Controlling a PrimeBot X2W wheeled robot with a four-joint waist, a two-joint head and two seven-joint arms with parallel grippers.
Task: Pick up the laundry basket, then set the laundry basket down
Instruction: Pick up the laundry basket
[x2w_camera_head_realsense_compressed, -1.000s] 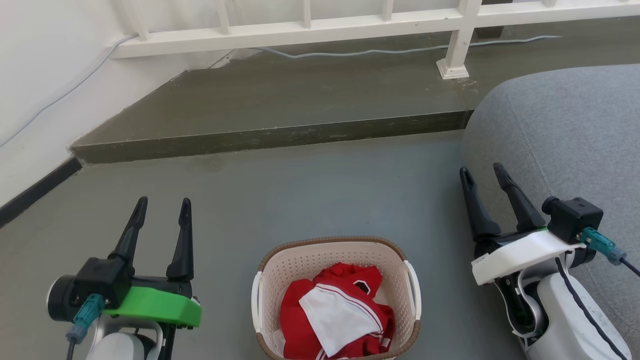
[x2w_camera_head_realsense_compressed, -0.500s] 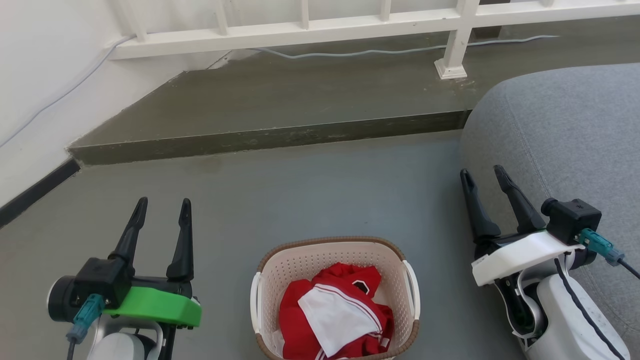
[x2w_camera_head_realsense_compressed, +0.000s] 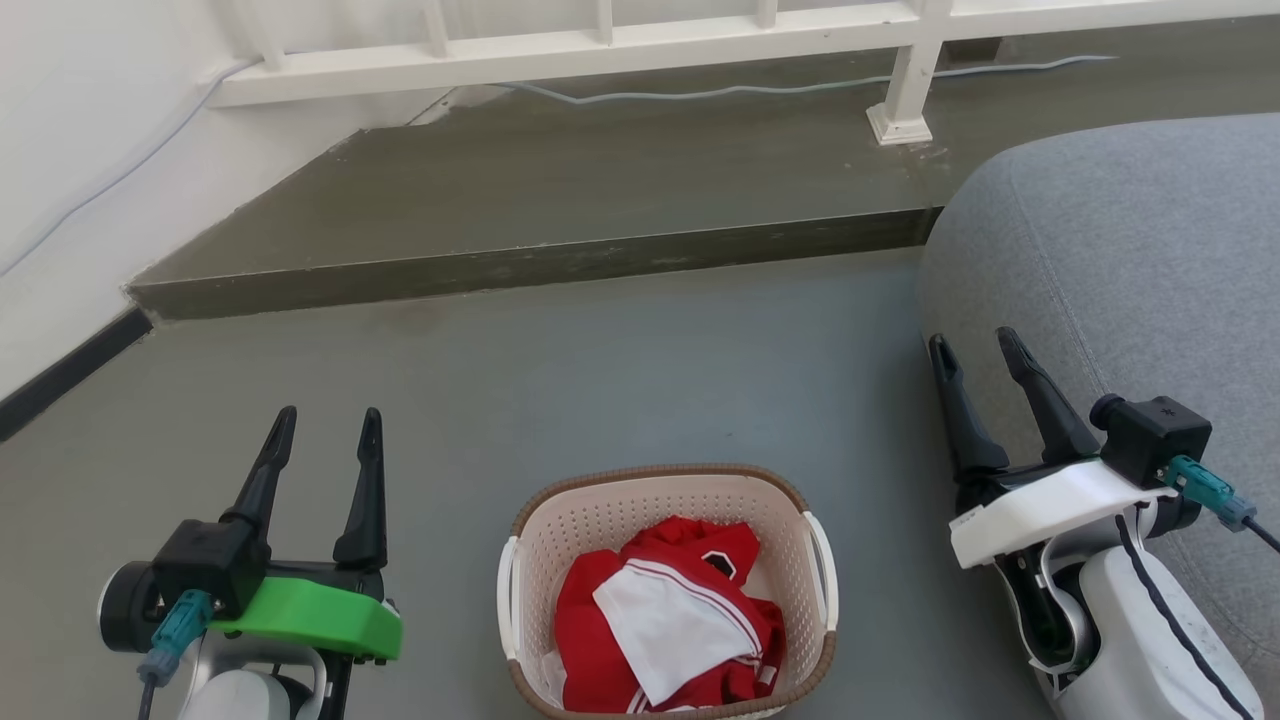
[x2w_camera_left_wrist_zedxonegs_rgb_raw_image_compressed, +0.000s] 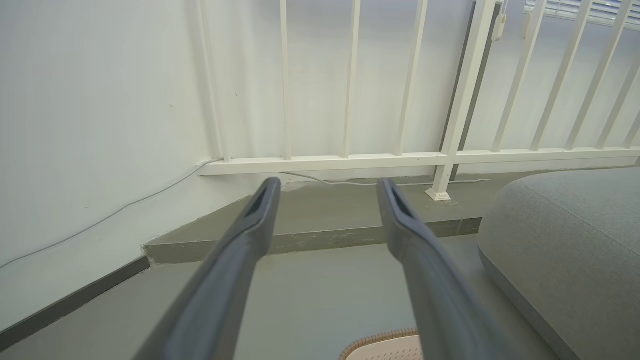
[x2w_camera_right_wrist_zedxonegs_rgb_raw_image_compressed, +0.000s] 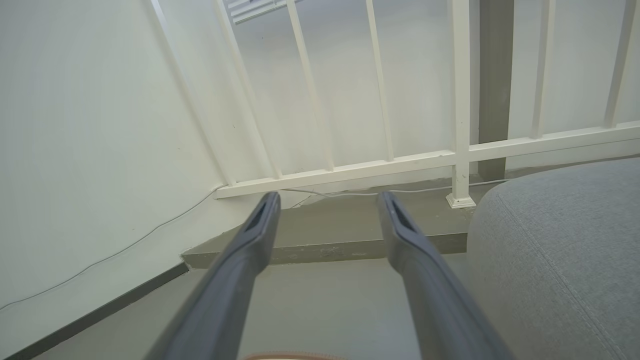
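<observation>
Two tools are in view and neither touches anything: the left tool (x2w_camera_head_realsense_compressed: 330, 412) and the right tool (x2w_camera_head_realsense_compressed: 970, 337) each have their fingers apart and empty, pointing away from the robot. The laundry basket (x2w_camera_head_realsense_compressed: 655, 468) sits on the grey floor (x2w_camera_head_realsense_compressed: 620, 370) between them, low in the head view, with a red-and-white garment (x2w_camera_head_realsense_compressed: 660, 620) heaped inside. We judge the pick-up not yet begun. To do it well, we would bring each tool down and inward to its own white side handle, the left handle (x2w_camera_head_realsense_compressed: 508, 600) and the right handle (x2w_camera_head_realsense_compressed: 825, 585). We would close on both at matched height and lift evenly so the load does not tip. The right tool is just beside a grey upholstered seat (x2w_camera_head_realsense_compressed: 1130, 250), so its descent needs clearance there. The basket's near rim runs partly off the bottom edge and its base is hidden by its own walls. The left wrist view catches a sliver of brown rim, so we cannot verify the handle gaps.
</observation>
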